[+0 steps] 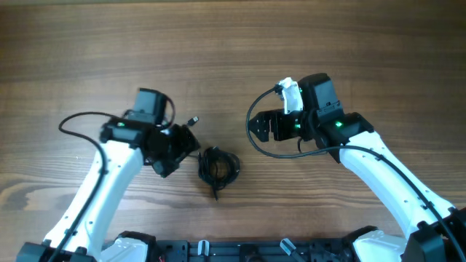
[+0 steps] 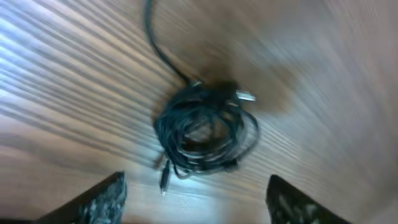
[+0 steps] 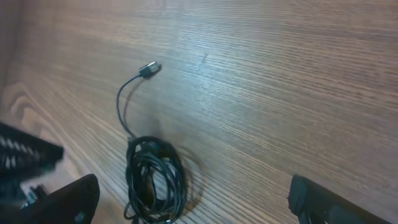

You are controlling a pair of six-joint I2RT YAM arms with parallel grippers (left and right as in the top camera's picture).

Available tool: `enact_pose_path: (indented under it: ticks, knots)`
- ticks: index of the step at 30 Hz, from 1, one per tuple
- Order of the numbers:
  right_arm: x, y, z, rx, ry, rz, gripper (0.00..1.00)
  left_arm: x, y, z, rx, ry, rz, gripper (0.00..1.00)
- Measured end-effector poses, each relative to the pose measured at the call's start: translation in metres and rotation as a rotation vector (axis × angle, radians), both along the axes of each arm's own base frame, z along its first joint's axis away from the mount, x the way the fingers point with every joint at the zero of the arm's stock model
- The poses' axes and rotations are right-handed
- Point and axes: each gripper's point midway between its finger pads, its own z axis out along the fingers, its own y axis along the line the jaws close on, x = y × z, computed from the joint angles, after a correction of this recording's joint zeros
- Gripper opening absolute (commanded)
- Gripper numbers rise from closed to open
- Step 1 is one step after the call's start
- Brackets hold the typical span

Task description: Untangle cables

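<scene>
Black cables are lying knotted in a small coil toward the desk's near edge, ungrasped. Left gripper and right gripper are hovering spread and empty. The approach is apparently unfolding, with pinching the coil likely coming next.

Brown wood-grain table filling every view, soft glare on its surface

Fig. 1. My left hand angles inward, fingers spread wide. My right hand faces it, fingers likewise parted. Both white forearms reach in from the base.
</scene>
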Motion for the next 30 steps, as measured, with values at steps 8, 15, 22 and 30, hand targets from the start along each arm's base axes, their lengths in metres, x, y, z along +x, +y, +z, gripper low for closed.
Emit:
enact_pose_path:
  ticks: [8,15,22,30]
  knots:
    - [0.003,-0.005,-0.003,-0.016,0.014,-0.049,1.00,-0.012,-0.021,-0.080,0.252,0.118,0.048,0.60]
    - [0.004,-0.007,-0.004,-0.029,0.013,-0.057,1.00,-0.022,-0.048,-0.103,0.290,0.107,-0.121,0.04]
    - [-0.006,-0.011,-0.011,-0.050,0.061,-0.056,1.00,-0.003,-0.009,-0.080,0.430,0.053,-0.357,0.04]
    - [-0.029,0.048,0.029,0.358,0.119,0.174,1.00,0.059,-0.022,0.055,0.364,-0.510,-0.458,0.04]
